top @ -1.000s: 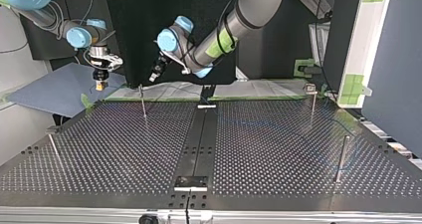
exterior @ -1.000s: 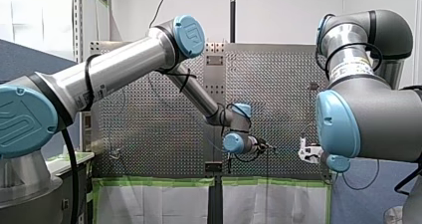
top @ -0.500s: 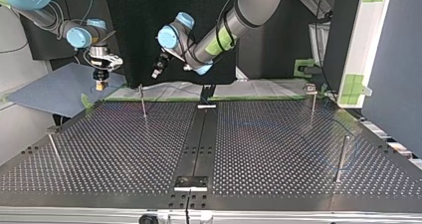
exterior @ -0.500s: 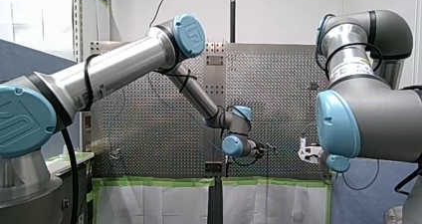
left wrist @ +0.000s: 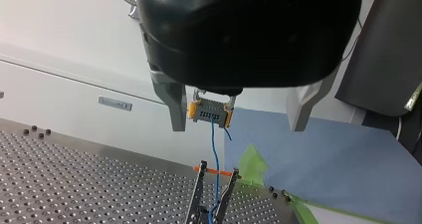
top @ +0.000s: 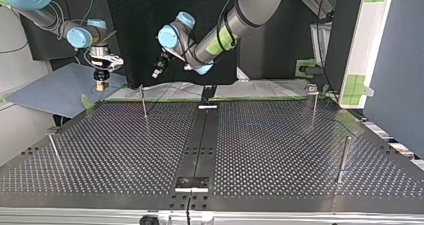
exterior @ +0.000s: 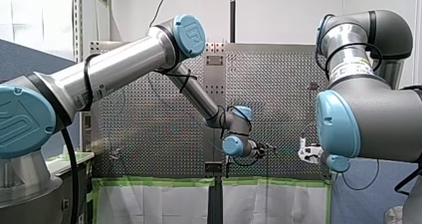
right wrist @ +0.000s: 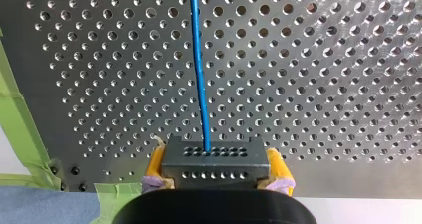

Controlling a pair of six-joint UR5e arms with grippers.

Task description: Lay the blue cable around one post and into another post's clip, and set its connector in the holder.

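Since a second ago my left arm's wrist has dropped a little in the front view. In the top view my left gripper has edged slightly up and toward the view's right, and over the last half second it has barely stirred. My right gripper has held its place at the top view's left, near the far corner of the counter and by a blue sheet.

In the right wrist view the right gripper's jaws are closed on the dark grey connector, with yellow pads pressed on both of its short ends. The blue cable leaves the connector's face and runs straight ahead over the perforated counter. Green tape lies along the counter's edge beside it.

In the left wrist view my left gripper's jaws stand wide apart and hold nothing. Its metal fingers frame my right gripper farther off, which hangs with the connector between its yellow pads. From there the cable drops to a post's clip and passes between the clip's two prongs, in front of a thin orange bar across their tops. The connector is well apart from my left gripper's jaws, and it hangs above the clip without touching it.
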